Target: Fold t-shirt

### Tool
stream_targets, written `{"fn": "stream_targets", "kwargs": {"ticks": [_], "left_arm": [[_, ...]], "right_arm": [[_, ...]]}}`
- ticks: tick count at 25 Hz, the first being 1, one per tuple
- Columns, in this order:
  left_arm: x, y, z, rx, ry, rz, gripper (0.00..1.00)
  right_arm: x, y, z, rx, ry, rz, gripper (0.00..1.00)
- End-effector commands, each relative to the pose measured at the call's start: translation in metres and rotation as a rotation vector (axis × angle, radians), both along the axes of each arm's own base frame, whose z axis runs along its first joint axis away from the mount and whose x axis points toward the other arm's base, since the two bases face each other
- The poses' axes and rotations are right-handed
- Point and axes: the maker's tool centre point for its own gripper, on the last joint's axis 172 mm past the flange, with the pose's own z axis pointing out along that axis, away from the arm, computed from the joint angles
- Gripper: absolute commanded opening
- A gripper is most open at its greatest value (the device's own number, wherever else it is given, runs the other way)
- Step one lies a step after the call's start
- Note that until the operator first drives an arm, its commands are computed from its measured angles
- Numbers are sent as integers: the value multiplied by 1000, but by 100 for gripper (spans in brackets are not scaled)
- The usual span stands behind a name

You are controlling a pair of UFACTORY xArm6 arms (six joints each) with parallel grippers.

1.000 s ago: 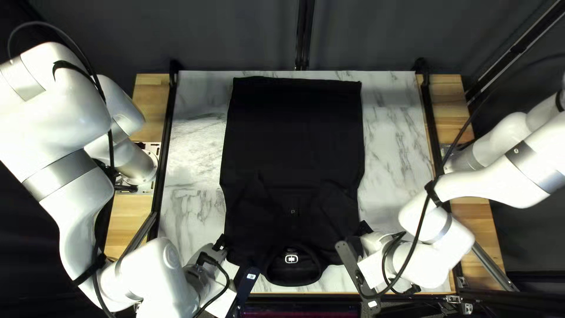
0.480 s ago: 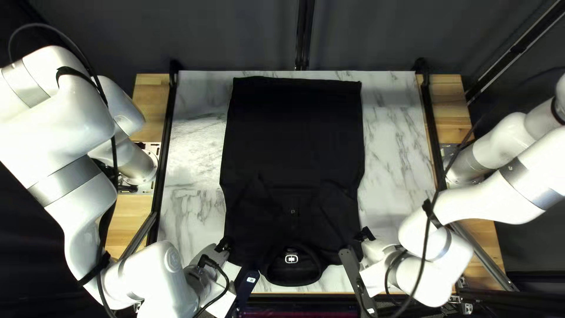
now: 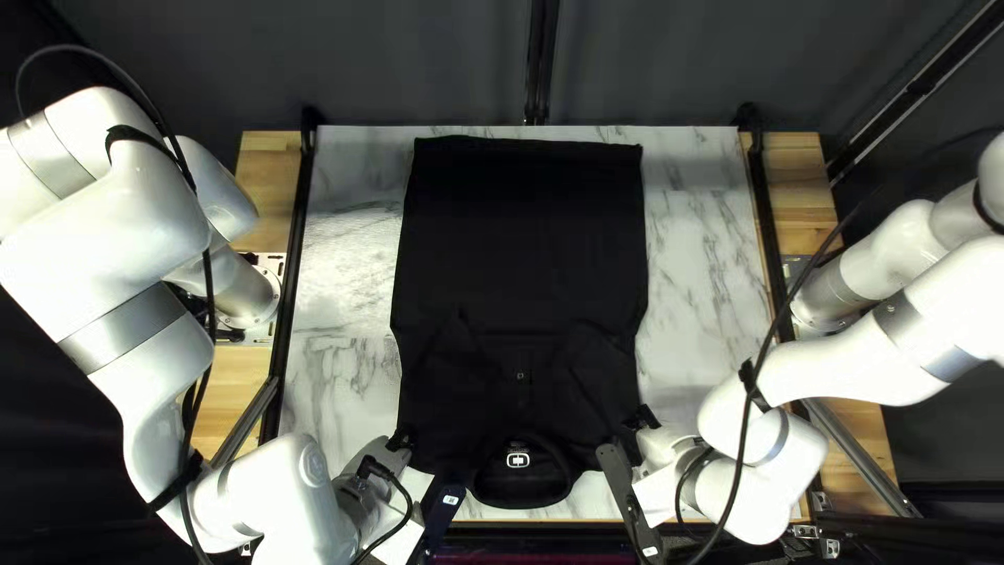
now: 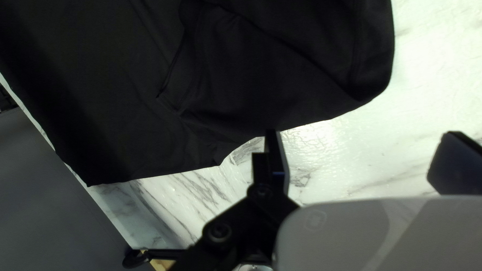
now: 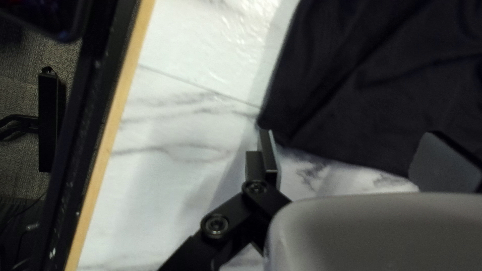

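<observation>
Marbled table, dark curtain; left end effector, right end effector (2 gaping, empty).

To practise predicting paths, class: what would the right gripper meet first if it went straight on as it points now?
Probably the black polo shirt; its edge shows between the open fingers of the right gripper, though depth is unclear.

Marbled tabletop, wooden boards, curtain
</observation>
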Motion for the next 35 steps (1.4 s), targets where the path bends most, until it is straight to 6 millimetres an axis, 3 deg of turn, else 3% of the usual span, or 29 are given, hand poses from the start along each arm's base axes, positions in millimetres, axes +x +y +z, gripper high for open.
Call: {"fn": "stream_targets", "kwargs": {"ticks": [1,7,17,18,20,21,24,27,35], "left_arm": [[-2,0,-1,-2,-2,1,100],[-3,0,-1,-3,-4,-1,100],[-3,0,-1,-4,-7,-2,100],[-3,0,-1,-4,-8,-2,100],[-3,1,-1,-5,-9,-3,100],[-2,1,-1,-5,-9,-3,100],[-2,1,-1,-5,-10,-5,100],[0,0,1,-5,-10,-7,100],[0,-2,3,1,-13,-10,100]], "right_arm": [[0,5,-2,-15,-15,0,100],[1,3,-6,-25,-14,2,100],[5,-1,-12,-17,-1,8,75],[5,-1,-12,-16,-2,8,70],[6,-1,-14,-14,-2,7,50],[6,-1,-14,-12,-1,7,50],[6,-1,-14,-9,-1,5,37],[5,-1,-16,-6,-1,3,15],[5,-2,-17,-2,-4,1,10]]}}
